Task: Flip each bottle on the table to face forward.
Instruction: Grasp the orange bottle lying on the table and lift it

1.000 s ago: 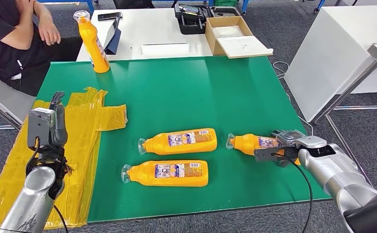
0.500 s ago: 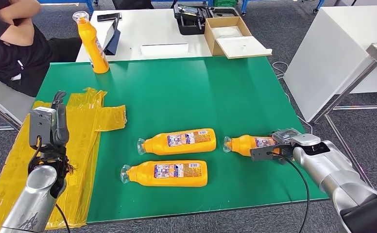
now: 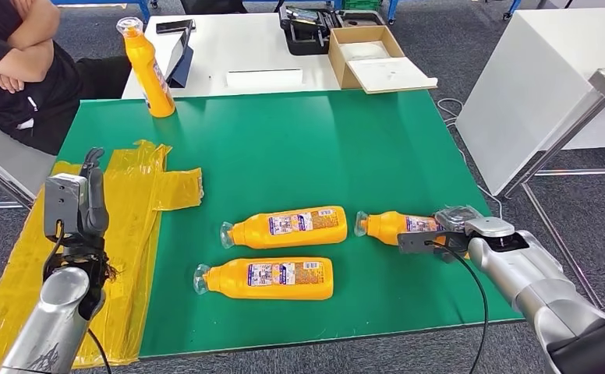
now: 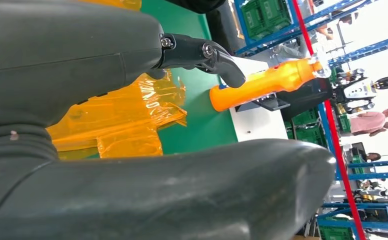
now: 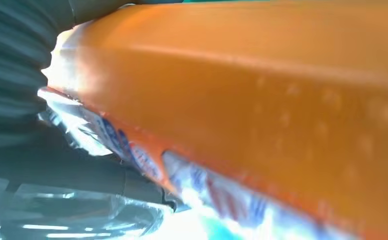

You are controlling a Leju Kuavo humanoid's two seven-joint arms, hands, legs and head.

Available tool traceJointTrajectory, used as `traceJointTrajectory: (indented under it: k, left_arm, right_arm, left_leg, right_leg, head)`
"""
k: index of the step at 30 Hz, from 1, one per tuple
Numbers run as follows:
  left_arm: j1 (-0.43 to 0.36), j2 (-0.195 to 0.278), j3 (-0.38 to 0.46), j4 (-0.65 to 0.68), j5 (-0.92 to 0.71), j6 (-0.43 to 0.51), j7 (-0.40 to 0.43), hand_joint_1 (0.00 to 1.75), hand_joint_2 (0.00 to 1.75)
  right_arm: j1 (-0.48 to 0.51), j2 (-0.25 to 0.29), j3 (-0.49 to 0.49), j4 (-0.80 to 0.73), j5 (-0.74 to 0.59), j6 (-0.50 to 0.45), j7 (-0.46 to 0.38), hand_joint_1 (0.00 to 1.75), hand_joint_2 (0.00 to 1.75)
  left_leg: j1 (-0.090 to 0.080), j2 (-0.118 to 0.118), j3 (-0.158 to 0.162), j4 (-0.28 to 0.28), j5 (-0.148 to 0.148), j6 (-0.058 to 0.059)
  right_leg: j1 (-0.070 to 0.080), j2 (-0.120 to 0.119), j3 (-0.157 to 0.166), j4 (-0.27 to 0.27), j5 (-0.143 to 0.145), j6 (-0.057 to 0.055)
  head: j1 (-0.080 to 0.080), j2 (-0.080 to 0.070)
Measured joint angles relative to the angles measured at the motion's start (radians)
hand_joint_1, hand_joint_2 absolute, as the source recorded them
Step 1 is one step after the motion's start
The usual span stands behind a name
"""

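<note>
The robot's right hand (image 3: 438,238) grips the rightmost bottle (image 3: 393,227), lying on its side at the near right of the green table (image 3: 323,148), apparently to turn its label forward. Two more bottles (image 3: 288,227) lie label-up just to its left, one nearer (image 3: 268,278); a fourth (image 3: 147,68) stands upright at the far left corner. The left hand (image 3: 73,206) is raised over yellow plastic sheeting (image 3: 139,191), fingers apart, holding nothing.

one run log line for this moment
right robot hand: grips lying bottle | left robot hand: raised, holds nothing | two bottles lie flat | one bottle upright
</note>
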Motion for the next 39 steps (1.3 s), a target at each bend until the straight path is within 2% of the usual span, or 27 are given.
traceJointTrajectory:
  k: [4,8,12,16,20,23,29,39]
  left_arm:
    - [0.026,0.0,0.02,-0.024,0.014,-0.018,0.006,0.0,0.0]
    - [0.049,0.0,0.042,-0.052,0.034,-0.04,0.009,0.0,1.75]
    - [0.064,0.0,0.054,-0.075,0.079,-0.074,0.014,0.0,1.75]
    - [0.073,0.0,0.058,-0.091,0.124,-0.101,0.018,0.0,1.75]
    - [0.077,-0.006,0.056,-0.116,0.264,-0.176,0.032,0.0,1.75]
    - [0.065,-0.027,0.033,-0.138,0.353,-0.212,0.041,0.0,1.75]
    - [-0.028,-0.103,-0.076,-0.133,0.43,-0.185,0.059,0.0,1.75]
    - [-0.165,-0.231,-0.248,-0.084,0.487,-0.187,0.11,0.0,1.75]
  right_arm:
    - [0.061,-0.026,-0.099,-0.142,-0.055,0.022,0.025,1.75,1.75]
    - [0.114,-0.046,-0.213,-0.309,-0.071,0.047,0.039,1.75,1.75]
    - [0.143,-0.05,-0.307,-0.435,-0.085,0.056,0.026,1.75,1.75]
    - [0.159,-0.05,-0.357,-0.505,-0.104,0.054,0.009,1.75,1.75]
    - [0.168,-0.032,-0.386,-0.541,-0.168,0.019,-0.019,1.75,1.75]
    - [0.164,0.021,-0.395,-0.552,-0.198,-0.055,-0.018,1.75,1.75]
    - [0.1,0.154,-0.381,-0.529,-0.241,-0.177,0.011,1.75,1.75]
    - [0.01,0.327,-0.365,-0.426,-0.298,-0.21,0.044,1.75,1.75]
  left_leg:
    - [-0.001,-0.001,-0.004,0.0,0.001,0.0]
    - [-0.001,-0.003,-0.008,0.0,0.001,0.0]
    - [-0.001,-0.003,-0.011,0.0,0.001,0.0]
    - [-0.001,-0.003,-0.012,0.0,0.001,0.0]
    - [-0.001,-0.003,-0.012,0.0,0.001,0.0]
    - [-0.001,-0.003,-0.012,0.0,0.001,0.0]
    - [-0.001,-0.003,-0.012,0.0,0.002,0.001]
    - [-0.001,-0.003,-0.015,0.0,0.003,0.001]
  right_leg:
    - [0.002,0.0,-0.002,0.0,0.0,0.001]
    - [0.002,-0.001,-0.005,0.0,0.0,0.001]
    - [0.002,-0.001,-0.008,0.0,0.0,0.001]
    - [0.002,-0.001,-0.009,0.0,0.0,0.001]
    - [0.002,-0.001,-0.01,0.0,0.0,0.001]
    - [0.002,-0.001,-0.01,0.0,0.0,0.001]
    - [0.002,-0.001,-0.01,0.001,0.0,0.001]
    - [0.002,-0.001,-0.012,0.001,0.0,0.001]
  head:
    - [0.0,0.0]
    - [0.0,0.0]
    - [0.0,0.0]
    - [0.0,0.0]
    - [0.0,0.0]
    - [0.0,0.0]
    - [0.0,0.0]
    - [0.0,0.0]
